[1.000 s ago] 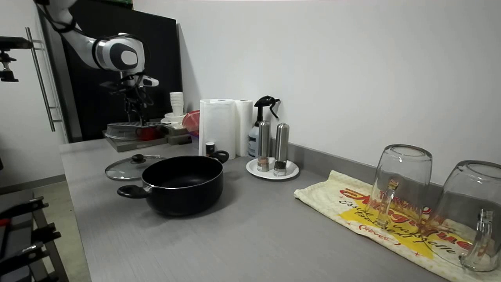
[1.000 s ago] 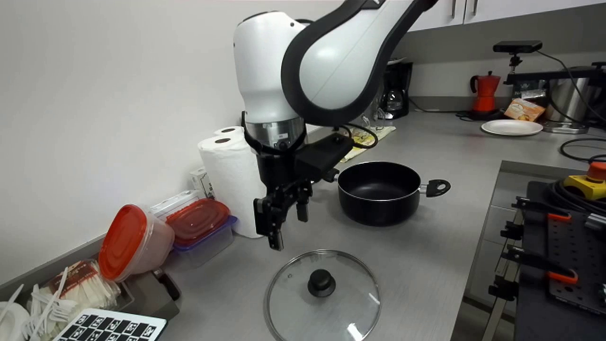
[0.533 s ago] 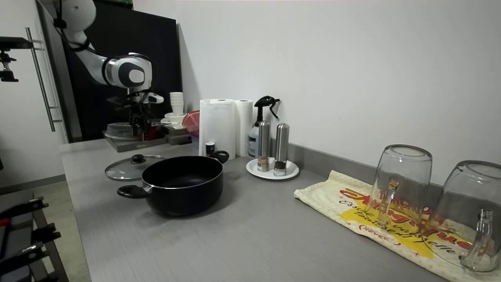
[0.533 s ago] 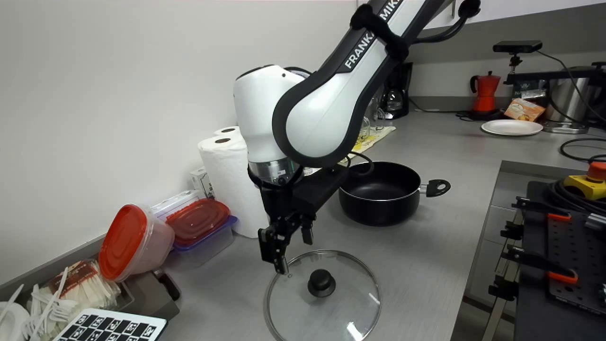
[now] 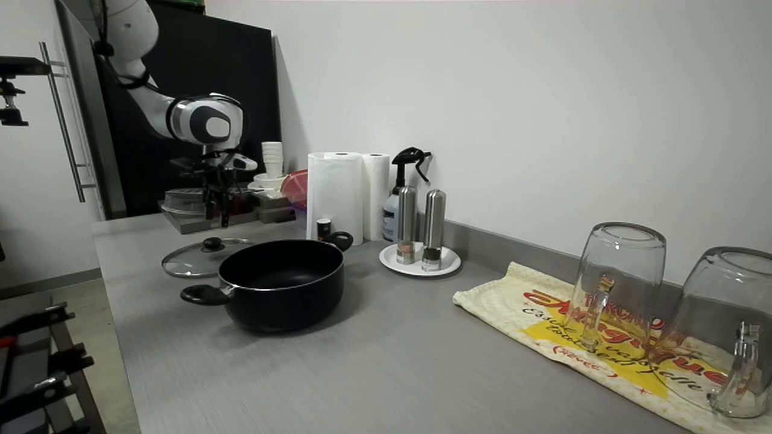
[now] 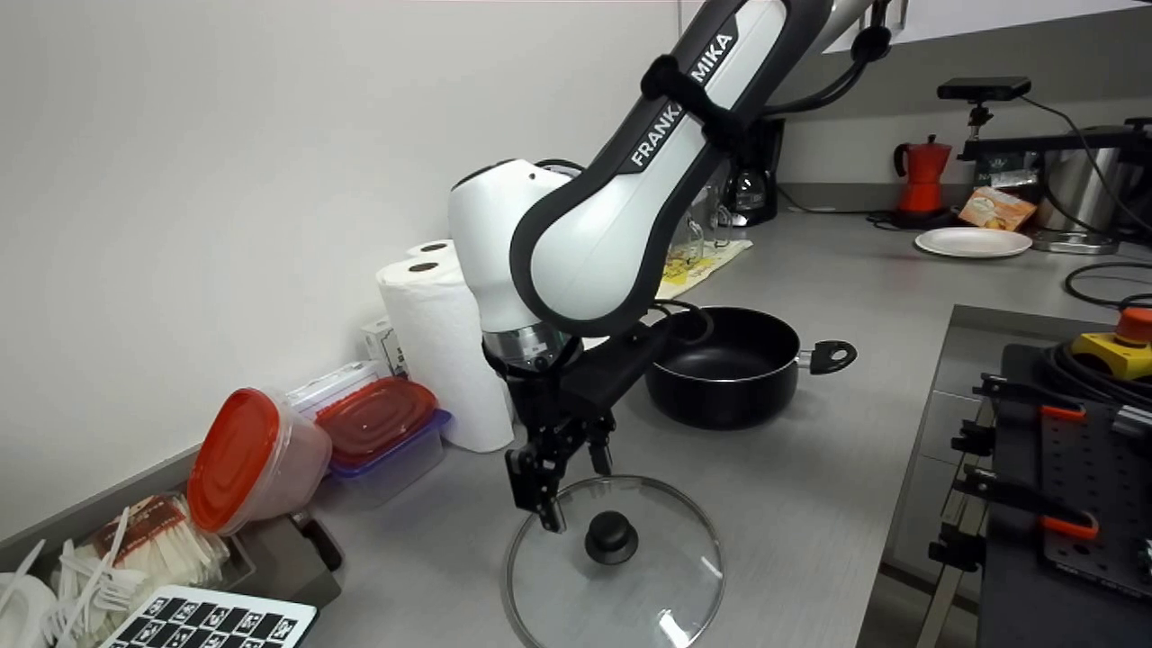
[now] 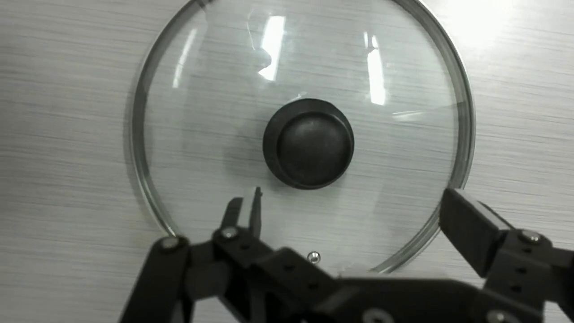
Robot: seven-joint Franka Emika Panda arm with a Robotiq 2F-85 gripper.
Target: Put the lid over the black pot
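The glass lid [image 7: 202,134] with its dark centre knob [image 7: 311,143] lies flat on the grey counter. It also shows in both exterior views [image 5: 192,264] [image 6: 621,598]. The black pot [image 6: 720,396] stands uncovered beside it, handles out to the sides; it shows too in an exterior view [image 5: 286,304] and is out of the wrist view. My gripper [image 7: 353,190] is open and empty, its fingers wide apart. It hangs above the lid, off to one side of the knob; the knob is not between the fingers. It also shows in both exterior views [image 5: 217,221] [image 6: 578,497].
Paper towel rolls [image 6: 445,360] and red-lidded containers [image 6: 378,423] stand along the wall. A white tray [image 5: 449,265] with two grinders is behind the pot. Upturned glass jugs [image 5: 621,271] stand on a cloth [image 5: 512,301]. The counter's front edge [image 6: 900,504] runs near the lid and pot.
My gripper has come down and moved toward the lid's knob, fastest in the earlier half second. It stays open. The lid and the pot have not moved.
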